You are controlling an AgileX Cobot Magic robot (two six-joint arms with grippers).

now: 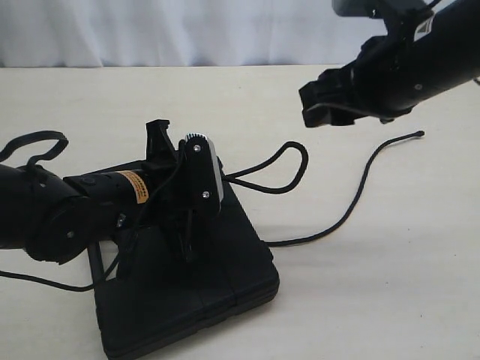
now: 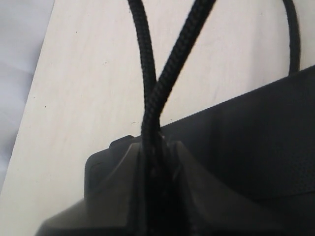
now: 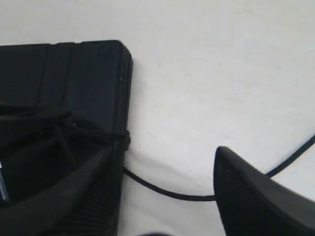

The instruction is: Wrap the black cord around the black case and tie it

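Limp black cord (image 2: 170,69) clamped in the left jaws, over the stiff black case (image 1: 195,300).
Upper right, the right jaws hang open and empty — I'd grab that floppy free tail.

A flat, matte plastic black case (image 3: 93,73), its lid ribbed and one rounded corner shown, is pictured on a pale cream tabletop (image 3: 221,73). A thin, braided black cord (image 3: 162,191) is seen drawn across the lid to the case's long edge. From beside that edge it is trailed in a shallow curve over the bare table, hidden behind one finger, and picked up again toward the frame's border. The right gripper (image 3: 165,152) is held above with its two dark fingers (image 3: 256,201) spread wide and nothing gripped between them. One finger is seen blurred in front of the case, the other over the table.
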